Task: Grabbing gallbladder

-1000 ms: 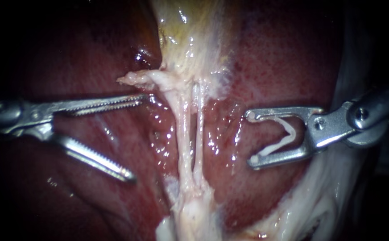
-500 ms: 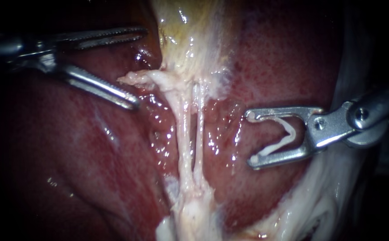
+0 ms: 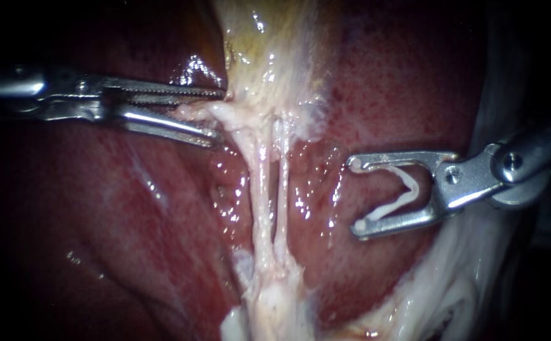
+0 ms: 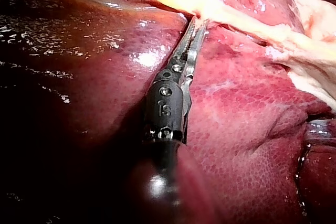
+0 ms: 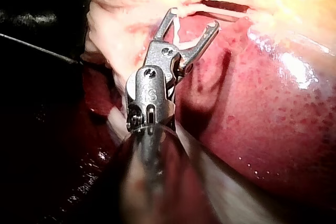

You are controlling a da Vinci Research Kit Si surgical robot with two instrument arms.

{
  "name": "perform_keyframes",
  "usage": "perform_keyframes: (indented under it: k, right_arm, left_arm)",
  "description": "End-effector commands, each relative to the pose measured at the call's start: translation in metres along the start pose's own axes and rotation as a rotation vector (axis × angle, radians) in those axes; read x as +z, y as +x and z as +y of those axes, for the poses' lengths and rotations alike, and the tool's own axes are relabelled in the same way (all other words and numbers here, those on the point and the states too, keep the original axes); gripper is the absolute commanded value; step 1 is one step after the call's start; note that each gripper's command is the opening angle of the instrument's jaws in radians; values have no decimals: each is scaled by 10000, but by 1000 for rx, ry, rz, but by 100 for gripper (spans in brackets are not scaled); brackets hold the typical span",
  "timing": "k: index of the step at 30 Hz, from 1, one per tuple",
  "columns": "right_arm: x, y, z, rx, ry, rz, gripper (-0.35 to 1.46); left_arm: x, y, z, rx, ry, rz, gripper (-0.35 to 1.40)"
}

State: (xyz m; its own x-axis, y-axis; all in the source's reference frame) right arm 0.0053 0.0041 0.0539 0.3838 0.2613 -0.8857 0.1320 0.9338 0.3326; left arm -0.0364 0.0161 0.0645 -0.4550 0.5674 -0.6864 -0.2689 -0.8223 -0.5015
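Endoscope view: left instrument, hand narrowly open around gallbladder's pale flap; right instrument's hand snug on a clip.

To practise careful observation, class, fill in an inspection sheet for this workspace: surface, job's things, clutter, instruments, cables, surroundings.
Surface: wet, glistening dark red liver.
Job's things: pale yellow gallbladder lies on the liver; two thin pale tubes run down from it; a pale flap juts out at its lower end.
Clutter: nothing seen.
Instruments: left instrument has its tip at the flap, grip not clear; right instrument stands apart from the tubes, jaws wide, carrying a white clip.
Cables: two thin lines in the dark beside the right instrument; cannot tell what they are.
Surroundings: whitish tissue at the liver's edge, then darkness.
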Motion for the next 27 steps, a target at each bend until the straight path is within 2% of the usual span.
perform_keyframes:
  k: [1, 5, 10, 15, 18, 20, 27]
  right_arm:
    - [1, -1, 0, 0, 0, 0, 50]
    - [1, -1, 0, 0, 0, 0, 50]
    - [1, -1, 0, 0, 0, 0, 50]
    - [1, -1, 0, 0, 0, 0, 50]
    - [1, -1, 0, 0, 0, 0, 50]
    - [1, -1, 0, 0, 0, 0, 50]
    - [1, -1, 0, 0, 0, 0, 50]
  left_arm:
    - [-1, -1, 0, -11, 5, -1, -35]
    - [-6, 1, 2, -36, 18, -2, -35]
    - [-18, 15, 10, -80, 28, -1, -35]
    - [-41, 42, 13, -97, 32, -4, -35]
    - [-61, 63, 10, -116, 46, 17, -35]
    - [-69, 71, 8, -125, 51, 26, -35]
    - [-76, 72, 8, -138, 69, 28, -35]
